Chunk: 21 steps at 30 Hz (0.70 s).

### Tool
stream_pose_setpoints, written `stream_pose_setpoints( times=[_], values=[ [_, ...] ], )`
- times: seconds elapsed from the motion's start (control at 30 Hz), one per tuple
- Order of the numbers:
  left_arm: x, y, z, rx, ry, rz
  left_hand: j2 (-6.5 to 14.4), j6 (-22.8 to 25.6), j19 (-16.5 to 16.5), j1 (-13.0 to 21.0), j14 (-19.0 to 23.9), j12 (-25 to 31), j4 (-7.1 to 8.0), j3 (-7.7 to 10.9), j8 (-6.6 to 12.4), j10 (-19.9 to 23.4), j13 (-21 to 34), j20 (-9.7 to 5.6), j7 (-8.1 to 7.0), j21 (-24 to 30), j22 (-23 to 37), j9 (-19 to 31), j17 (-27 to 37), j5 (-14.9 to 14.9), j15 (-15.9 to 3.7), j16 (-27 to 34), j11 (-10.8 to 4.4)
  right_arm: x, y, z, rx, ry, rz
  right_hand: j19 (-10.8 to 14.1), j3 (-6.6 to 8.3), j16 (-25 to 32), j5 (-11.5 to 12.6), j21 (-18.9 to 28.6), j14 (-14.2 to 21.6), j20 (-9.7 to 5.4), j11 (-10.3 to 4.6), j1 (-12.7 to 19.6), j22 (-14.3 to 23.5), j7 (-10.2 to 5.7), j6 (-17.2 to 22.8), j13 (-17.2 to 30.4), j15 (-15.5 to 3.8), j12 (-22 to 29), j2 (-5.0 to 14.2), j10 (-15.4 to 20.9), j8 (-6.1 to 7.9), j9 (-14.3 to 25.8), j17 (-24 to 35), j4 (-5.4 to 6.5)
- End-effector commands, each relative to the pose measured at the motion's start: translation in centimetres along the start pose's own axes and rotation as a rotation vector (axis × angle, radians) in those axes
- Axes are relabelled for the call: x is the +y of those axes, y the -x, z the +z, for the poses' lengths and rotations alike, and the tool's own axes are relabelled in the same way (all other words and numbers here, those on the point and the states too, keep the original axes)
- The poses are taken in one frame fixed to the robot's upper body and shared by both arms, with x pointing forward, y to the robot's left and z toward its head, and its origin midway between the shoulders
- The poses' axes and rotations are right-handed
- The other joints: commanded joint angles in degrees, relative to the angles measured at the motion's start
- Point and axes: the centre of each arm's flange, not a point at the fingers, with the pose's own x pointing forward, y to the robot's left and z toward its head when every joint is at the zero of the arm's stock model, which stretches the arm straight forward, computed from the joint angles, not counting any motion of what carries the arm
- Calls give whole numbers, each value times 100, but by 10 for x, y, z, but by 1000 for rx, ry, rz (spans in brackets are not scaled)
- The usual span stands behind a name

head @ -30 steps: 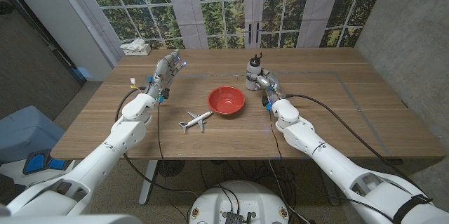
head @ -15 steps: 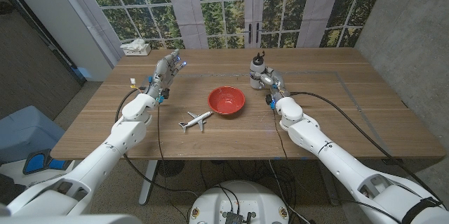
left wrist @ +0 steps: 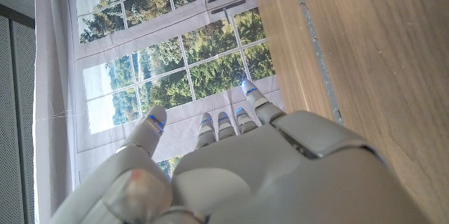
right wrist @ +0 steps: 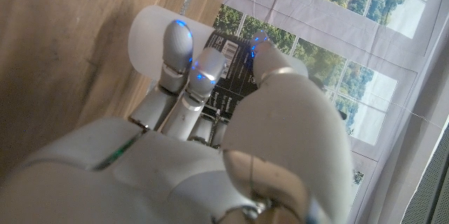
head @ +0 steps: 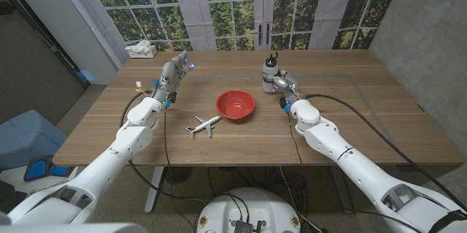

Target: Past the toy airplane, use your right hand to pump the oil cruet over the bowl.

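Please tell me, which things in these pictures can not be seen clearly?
- Cruet label: right wrist view, covered by right robot hand fingers.
- Cruet oil level: head view, too small.
- Small item near left robot hand: head view, too small to name.

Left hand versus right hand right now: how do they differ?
The right hand grips the oil cruet, fingers wrapped on its body; the left hand holds nothing, fingers apart. The right hand is beside the red bowl on its right, the left hand off to the bowl's left, past the toy airplane. Both are raised over the table.
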Motion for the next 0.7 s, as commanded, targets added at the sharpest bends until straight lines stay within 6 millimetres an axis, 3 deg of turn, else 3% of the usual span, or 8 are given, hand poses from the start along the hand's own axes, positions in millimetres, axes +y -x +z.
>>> stream_pose_setpoints(
  times=[0.03, 0.7],
  values=[
    [-3, -2, 1, -5, -1, -9, 266, -1, 54, -42, -30, 53, -19, 18, 20, -25, 24, -198, -21, -33, 9, 8, 12, 26, -371, -16, -21, -6, 17, 5, 12, -6, -5, 8, 199, 57, 3, 19, -35, -416, 103, 310, 11, 102, 154, 904, -27, 34, 444, 968, 6, 18, 7, 161],
    [-6, 7, 7, -18, -9, -13, 267, 1, 69, -52, -23, 55, -22, 17, 19, -21, 24, -189, -21, -67, 10, 8, 13, 26, -369, -13, -25, -22, 57, 5, 36, 11, -58, 3, 221, 145, 6, 5, -77, -419, 98, 314, 2, 91, 154, 1083, -26, 62, 467, 972, -26, 24, 4, 158]
  ],
)
